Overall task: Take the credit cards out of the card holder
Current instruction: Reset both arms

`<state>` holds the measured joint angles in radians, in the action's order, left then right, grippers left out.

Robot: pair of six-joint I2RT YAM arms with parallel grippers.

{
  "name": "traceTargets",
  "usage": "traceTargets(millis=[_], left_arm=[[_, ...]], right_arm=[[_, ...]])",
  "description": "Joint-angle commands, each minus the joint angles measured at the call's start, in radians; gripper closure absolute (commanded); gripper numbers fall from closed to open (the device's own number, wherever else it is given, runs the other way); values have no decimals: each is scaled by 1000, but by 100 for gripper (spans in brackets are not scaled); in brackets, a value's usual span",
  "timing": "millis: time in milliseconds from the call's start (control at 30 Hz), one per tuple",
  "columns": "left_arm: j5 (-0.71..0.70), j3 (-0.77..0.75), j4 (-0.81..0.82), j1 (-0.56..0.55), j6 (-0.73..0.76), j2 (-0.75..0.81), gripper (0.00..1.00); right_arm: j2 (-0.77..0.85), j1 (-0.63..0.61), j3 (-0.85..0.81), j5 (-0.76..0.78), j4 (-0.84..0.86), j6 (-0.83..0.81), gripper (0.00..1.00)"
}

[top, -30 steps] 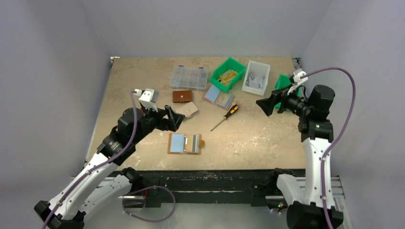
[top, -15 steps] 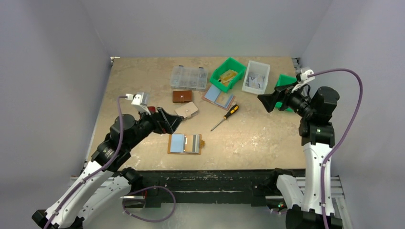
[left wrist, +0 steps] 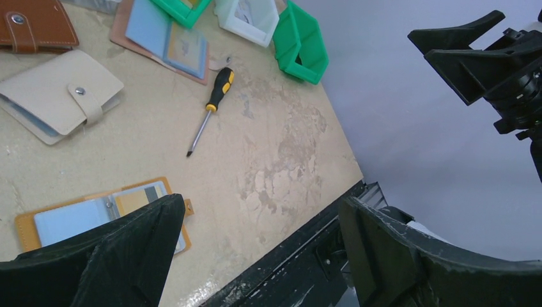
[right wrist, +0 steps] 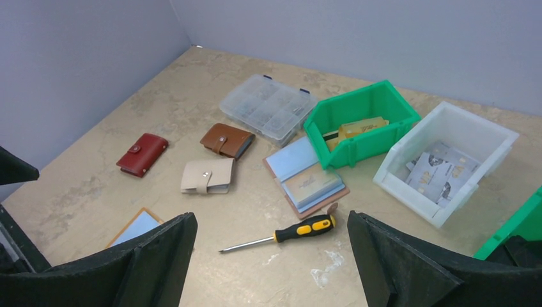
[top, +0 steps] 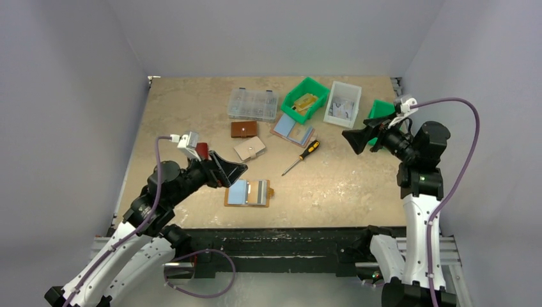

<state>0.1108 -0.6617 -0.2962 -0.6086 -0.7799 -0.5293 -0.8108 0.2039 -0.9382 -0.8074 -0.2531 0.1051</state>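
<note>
Card holder (top: 270, 191) lies open, mustard leather; thin gold-tan, grey-striped credit card (top: 238, 191) inside; left gripper (top: 233, 171), right gripper (top: 353, 141) wide, empty.

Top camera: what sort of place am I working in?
Probably a robot test cell: plain grey walls box in one table, with parts bins and wallets laid out as props.

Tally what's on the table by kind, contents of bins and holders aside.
Closed wallets: 3 (red wallet, brown wallet, beige wallet)
Open card holders: 2 (mustard card holder, pink holder)
Bins: 3 (green bin, second green bin, white bin)
Clear organizer box: 1
Screwdriver: 1
Total: 10
</note>
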Motion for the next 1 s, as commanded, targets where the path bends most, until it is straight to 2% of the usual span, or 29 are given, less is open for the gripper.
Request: traceTargets(millis=[0,467,700,967], left_arm=[[49,24,55,6,-71,15,0],[36,17,40,6,-13,6,0],[33,67,95,7,9,-1,0],[57,53,110,6,52,-47,0]], right_arm=[[39,2,17,-30,64,17,1],[49,2,37,-26,73,16,1],[11,3,35,-37,71,16,1],[-11,10,18,-73,51,2,1]])
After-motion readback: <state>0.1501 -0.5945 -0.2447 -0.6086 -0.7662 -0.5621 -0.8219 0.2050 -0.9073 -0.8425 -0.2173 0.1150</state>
